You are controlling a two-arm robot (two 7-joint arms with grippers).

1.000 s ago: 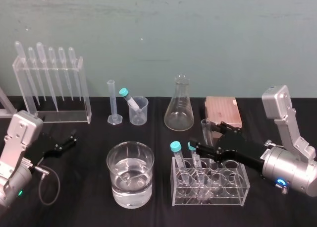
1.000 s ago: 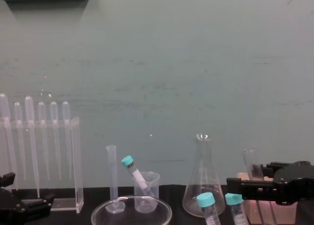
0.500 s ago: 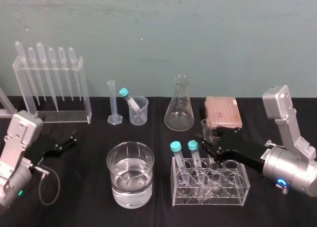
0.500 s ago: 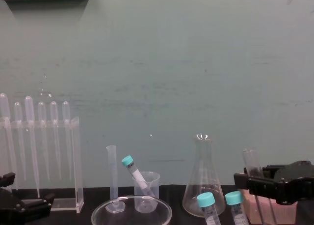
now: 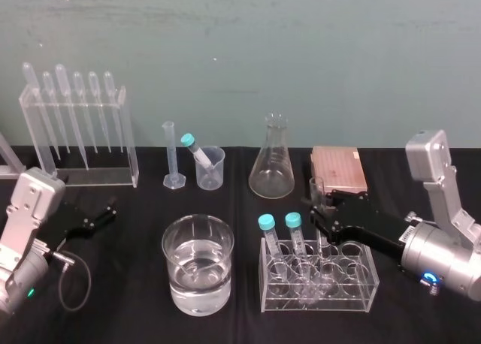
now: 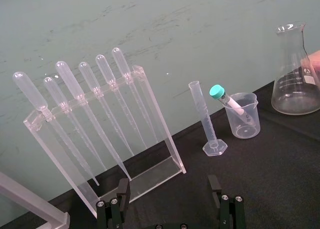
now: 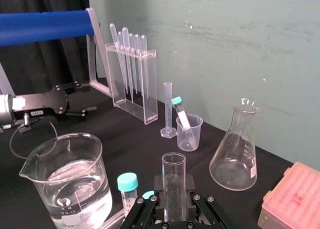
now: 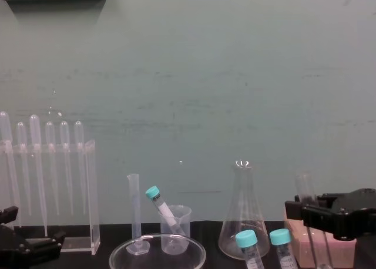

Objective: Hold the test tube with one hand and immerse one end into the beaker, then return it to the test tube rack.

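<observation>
The right gripper (image 5: 316, 218) is clamped on the test tube (image 5: 316, 194), which stands upright at the rack (image 5: 338, 295). The left gripper (image 5: 104, 212) sits parked at the left with its fingers apart.

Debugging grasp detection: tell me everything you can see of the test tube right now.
The test tube is a long, slim tube of clear glass, uncapped, its round mouth open upward, and looks empty. It stands nearly upright, leaning slightly in the chest view, at the far side of the clear rack, to the right of the two teal-capped tubes. The right hand sits around its upper part; whether it clamps, and whether the bottom sits in the rack, can't be told.
</observation>
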